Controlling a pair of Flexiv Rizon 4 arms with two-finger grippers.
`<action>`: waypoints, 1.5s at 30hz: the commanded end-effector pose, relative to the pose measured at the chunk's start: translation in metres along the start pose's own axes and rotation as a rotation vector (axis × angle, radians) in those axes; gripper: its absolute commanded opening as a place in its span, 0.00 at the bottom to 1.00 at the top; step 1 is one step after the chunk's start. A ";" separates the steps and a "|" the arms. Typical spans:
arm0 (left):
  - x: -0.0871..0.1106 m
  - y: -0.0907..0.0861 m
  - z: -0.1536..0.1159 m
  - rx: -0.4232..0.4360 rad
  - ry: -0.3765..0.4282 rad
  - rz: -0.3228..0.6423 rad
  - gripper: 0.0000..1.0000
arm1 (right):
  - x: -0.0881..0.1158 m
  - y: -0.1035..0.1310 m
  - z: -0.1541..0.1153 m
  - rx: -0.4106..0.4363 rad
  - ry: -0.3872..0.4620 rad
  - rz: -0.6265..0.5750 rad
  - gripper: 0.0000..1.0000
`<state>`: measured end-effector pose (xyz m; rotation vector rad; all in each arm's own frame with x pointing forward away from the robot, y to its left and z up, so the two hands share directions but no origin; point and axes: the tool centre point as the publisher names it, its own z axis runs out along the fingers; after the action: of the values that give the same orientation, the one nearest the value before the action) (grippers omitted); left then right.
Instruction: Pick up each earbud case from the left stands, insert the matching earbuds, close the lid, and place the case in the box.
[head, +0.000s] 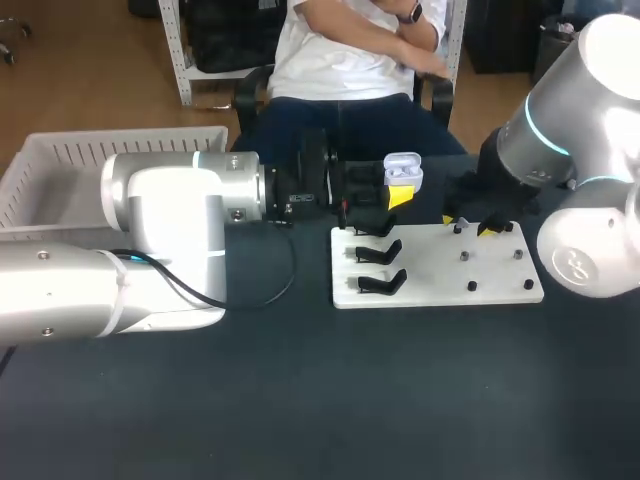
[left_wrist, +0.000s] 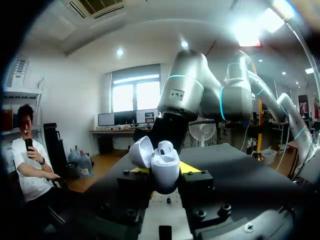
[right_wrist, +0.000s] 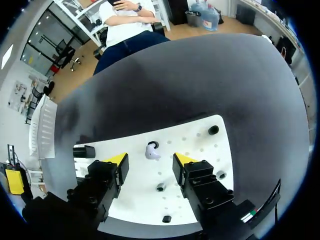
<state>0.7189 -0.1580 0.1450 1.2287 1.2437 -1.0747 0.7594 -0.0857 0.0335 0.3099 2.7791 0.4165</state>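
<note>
Gripping the open earbud case (left_wrist: 161, 159) is the left gripper (left_wrist: 165, 174); the right gripper (right_wrist: 150, 160) hangs open over an earbud (right_wrist: 151, 151).

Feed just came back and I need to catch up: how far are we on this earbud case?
Done: the earbud case is picked up, lid open, clamped in the left tool. In hand: the right tool hangs open over an earbud on the white board. Left: seating it, closing the lid, placing the case in the box.
</note>
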 end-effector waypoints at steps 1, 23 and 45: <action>0.001 -0.002 0.000 -0.008 -0.006 0.004 0.00 | -0.003 0.000 0.001 0.002 0.002 0.005 0.47; 0.001 -0.002 0.000 -0.008 -0.006 0.004 0.00 | -0.005 -0.001 0.007 -0.022 0.031 0.072 0.35; 0.001 -0.002 0.000 -0.008 -0.006 0.004 0.00 | -0.004 -0.003 0.008 -0.012 0.036 0.080 0.30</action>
<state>0.7189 -0.1580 0.1450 1.2287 1.2437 -1.0747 0.7675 -0.0885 0.0257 0.4149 2.8075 0.4653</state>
